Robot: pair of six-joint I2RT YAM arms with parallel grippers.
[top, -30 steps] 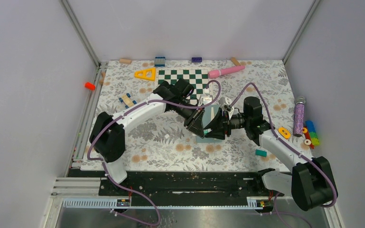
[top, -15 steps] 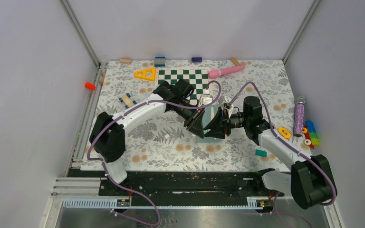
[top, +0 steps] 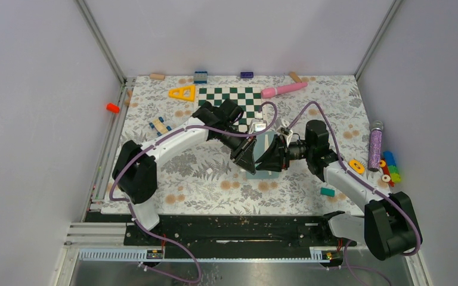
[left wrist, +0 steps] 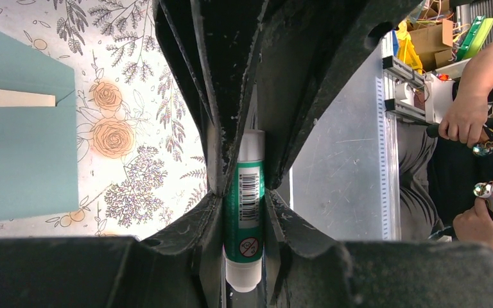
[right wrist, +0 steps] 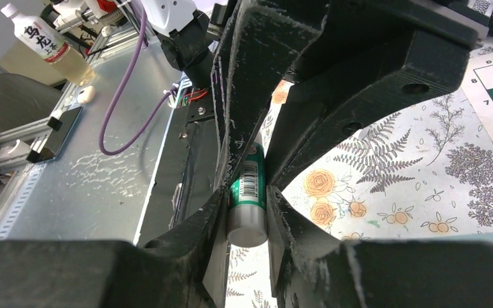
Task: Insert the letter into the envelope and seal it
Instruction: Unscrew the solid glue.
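The teal envelope (top: pixel 261 173) lies flat on the flowered cloth under both grippers; in the left wrist view the envelope (left wrist: pixel 19 154) fills the left edge. A cream strip of the letter (left wrist: pixel 13 97) shows at its mouth. Above it a green glue stick (left wrist: pixel 244 212) with a barcode is held level between the two arms. My left gripper (left wrist: pixel 244 189) is shut on its body. My right gripper (right wrist: pixel 248 215) faces it and is shut on the stick's grey end (right wrist: pixel 246 224). In the top view the left gripper (top: pixel 250 152) and right gripper (top: pixel 274 156) meet tip to tip.
A green-white chessboard (top: pixel 229 97) lies behind the arms, with a pink marker (top: pixel 283 89) and a yellow triangle (top: pixel 182 92) beside it. On the right are a purple glitter tube (top: pixel 374 146), coloured blocks (top: pixel 389 168), an orange piece (top: pixel 356 165) and a teal block (top: pixel 327 191).
The right gripper has stayed in place and narrowed its jaws onto the glue stick's end. The left arm has held still.
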